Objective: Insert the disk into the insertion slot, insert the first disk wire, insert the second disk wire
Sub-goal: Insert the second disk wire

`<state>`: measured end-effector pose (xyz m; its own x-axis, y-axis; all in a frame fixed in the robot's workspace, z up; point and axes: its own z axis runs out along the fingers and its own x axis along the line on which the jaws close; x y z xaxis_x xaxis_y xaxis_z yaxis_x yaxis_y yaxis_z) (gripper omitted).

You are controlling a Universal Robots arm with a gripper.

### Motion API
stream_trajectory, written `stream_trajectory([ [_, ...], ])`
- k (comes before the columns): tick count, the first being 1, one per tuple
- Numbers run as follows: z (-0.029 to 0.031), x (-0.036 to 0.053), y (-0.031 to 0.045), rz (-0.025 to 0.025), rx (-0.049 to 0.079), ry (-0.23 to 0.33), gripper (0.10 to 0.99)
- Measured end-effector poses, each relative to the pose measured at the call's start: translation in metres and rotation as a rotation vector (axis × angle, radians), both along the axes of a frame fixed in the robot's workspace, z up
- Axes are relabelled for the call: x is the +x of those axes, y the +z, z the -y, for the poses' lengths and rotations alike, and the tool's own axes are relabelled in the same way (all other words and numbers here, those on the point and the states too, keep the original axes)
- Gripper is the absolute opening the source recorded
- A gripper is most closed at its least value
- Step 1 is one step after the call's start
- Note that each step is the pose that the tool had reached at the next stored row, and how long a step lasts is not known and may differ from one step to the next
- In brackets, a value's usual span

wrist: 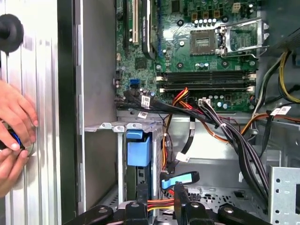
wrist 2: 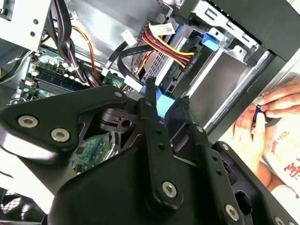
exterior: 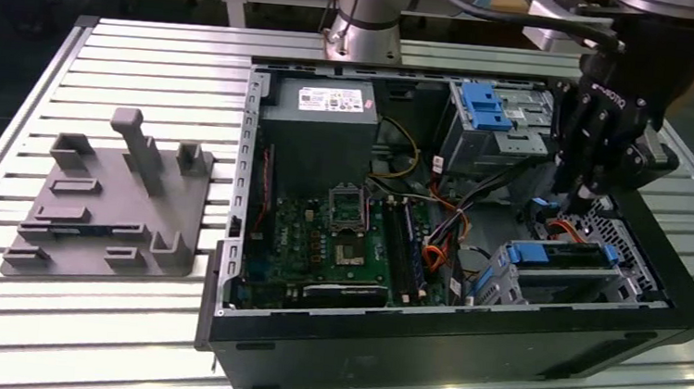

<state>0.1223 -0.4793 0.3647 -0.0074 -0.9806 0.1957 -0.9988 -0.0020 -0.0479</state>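
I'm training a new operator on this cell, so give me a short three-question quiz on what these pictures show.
1. True or false: the disk already sits in the insertion slot.
2. What is between the fingertips of the gripper? A) a blue plug B) a screw C) nothing
3. What grey thing lies on the table to the exterior view's left of the computer case?
Key: 1 true; 2 C; 3 the moulded fixture.
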Motion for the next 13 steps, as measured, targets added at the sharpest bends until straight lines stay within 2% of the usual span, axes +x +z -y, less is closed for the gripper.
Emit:
stream_trajectory([
  [2,-0.0003,-0.0005,-0.0016,0.0007,-0.004,0.012,0.361],
  [5,-0.0058,-0.0059,-0.0043,0.0023,-0.012,0.013,0.361],
  [7,-0.0107,-0.0101,-0.0061,0.0026,-0.033,0.013,0.361],
  [10,-0.0142,-0.0117,-0.0071,0.0026,-0.073,0.014,0.361],
  [11,-0.0151,-0.0119,-0.0076,0.0031,-0.083,0.016,0.361],
  [13,-0.0174,-0.0125,-0.0092,0.0061,-0.093,0.02,0.361],
])
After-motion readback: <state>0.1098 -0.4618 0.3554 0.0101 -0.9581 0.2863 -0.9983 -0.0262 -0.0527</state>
